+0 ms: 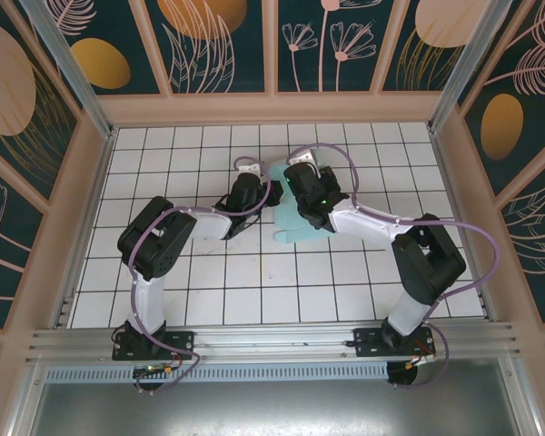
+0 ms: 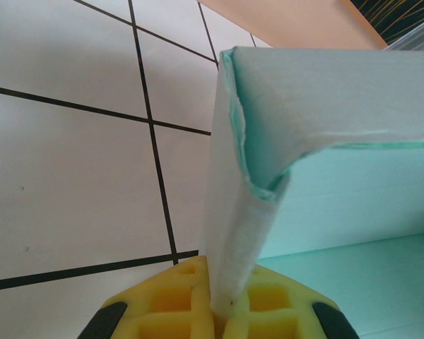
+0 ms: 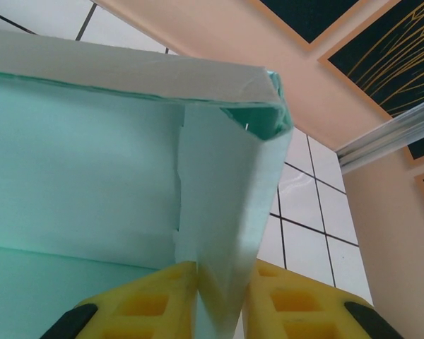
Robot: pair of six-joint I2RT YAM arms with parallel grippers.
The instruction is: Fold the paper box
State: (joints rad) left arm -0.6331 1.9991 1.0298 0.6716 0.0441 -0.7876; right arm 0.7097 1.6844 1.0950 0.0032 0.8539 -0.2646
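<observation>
Pinching its walls, left claw (image 2: 222, 314) and right claw (image 3: 219, 300) flank the paper box (image 1: 289, 234).

surface: white tiled tabletop with black grid lines (image 1: 254, 291) | surround: peach-coloured frame wall (image 1: 272, 107), dark teal panels printed with floral shapes (image 1: 341, 68) | near edge: silver aluminium rail (image 1: 272, 338)

Arms cover most of the paper box (image 1: 292, 232), and frame edges crop it beyond the left gripper (image 2: 222, 314) and right gripper (image 3: 219, 305).

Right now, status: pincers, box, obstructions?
Left pincer shut on pale mint-blue thin card box, upright wall. Right pincer shut on another wall. Nothing in the way.
</observation>
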